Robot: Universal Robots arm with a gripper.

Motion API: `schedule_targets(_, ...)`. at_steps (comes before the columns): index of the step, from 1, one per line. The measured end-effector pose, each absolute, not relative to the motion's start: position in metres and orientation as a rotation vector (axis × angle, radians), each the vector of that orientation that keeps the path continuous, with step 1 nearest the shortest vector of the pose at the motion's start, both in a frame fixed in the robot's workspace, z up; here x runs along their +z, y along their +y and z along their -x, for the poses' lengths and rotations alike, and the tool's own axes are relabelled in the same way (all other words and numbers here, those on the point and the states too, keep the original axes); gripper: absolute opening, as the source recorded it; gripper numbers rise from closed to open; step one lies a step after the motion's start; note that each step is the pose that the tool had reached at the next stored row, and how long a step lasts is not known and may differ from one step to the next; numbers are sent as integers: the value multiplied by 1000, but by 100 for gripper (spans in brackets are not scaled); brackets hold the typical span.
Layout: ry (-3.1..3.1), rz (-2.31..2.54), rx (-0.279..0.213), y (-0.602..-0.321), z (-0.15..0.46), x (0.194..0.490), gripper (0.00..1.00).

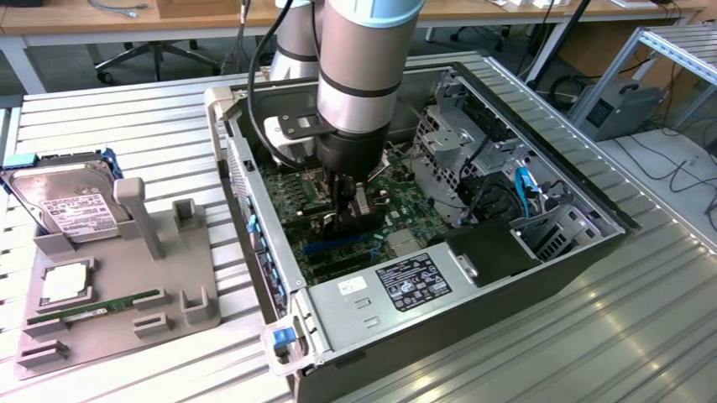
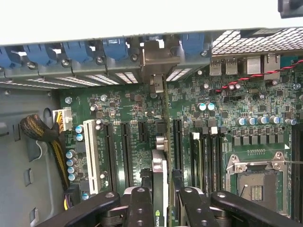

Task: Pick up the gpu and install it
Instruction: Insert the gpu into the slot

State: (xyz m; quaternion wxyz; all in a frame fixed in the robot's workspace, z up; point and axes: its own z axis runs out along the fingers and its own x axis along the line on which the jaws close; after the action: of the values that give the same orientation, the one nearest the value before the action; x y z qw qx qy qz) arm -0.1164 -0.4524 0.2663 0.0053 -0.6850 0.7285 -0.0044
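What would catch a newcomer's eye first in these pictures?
The big silver arm reaching down into the open computer case, its gripper shut on the gpu, held edge-on over the green motherboard. Beyond the case toward the exterior view's left, a hard drive sits on a grey holder.

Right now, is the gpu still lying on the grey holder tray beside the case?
No, the gpu stands edge-on between the fingers above the motherboard.

The desk point(image 1: 134, 117) is ribbed, dull silver metal. The computer case point(image 1: 370, 315) is bare grey sheet metal, while the gripper point(image 2: 160, 208) holds the gpu point(image 2: 160, 175) with glossy black fingers point(image 2: 139, 208).
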Motion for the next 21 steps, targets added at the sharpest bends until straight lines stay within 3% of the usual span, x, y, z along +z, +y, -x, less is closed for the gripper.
schedule_targets(21, 2259, 2168, -14, -452, 116, 263, 27)
